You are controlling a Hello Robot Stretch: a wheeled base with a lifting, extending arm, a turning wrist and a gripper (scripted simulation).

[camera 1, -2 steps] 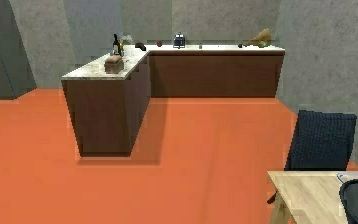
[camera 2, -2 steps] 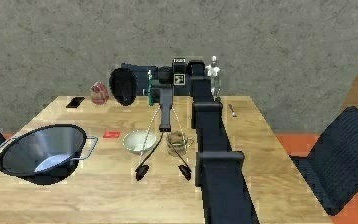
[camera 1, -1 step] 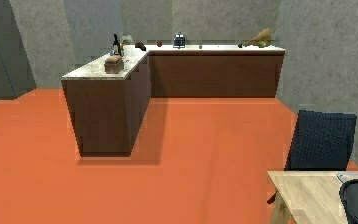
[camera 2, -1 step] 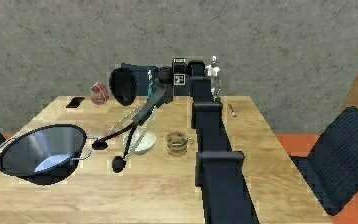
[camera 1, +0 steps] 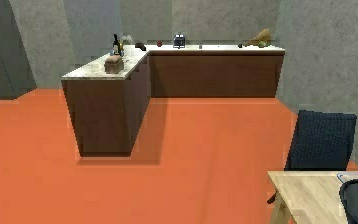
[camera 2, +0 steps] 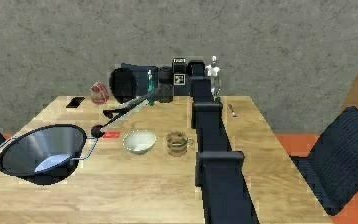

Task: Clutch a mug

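Sitting on the table (camera 2: 257,140) just left of the arm (camera 2: 217,170), a brown cup (camera 2: 177,143), likely the mug, stands beside a white bowl (camera 2: 140,142). The gripper (camera 2: 115,115) lies farther out, near a red thing (camera 2: 98,95); whether it holds anything cannot be told.

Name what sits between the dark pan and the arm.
In the arm side view, a white bowl and a small brown cup-like thing stand on the table between them.

The likely mug (camera 2: 98,94) is a small brown, see-through cup shape with a handle, seemingly upright at mid-table, between the white bowl and the arm.
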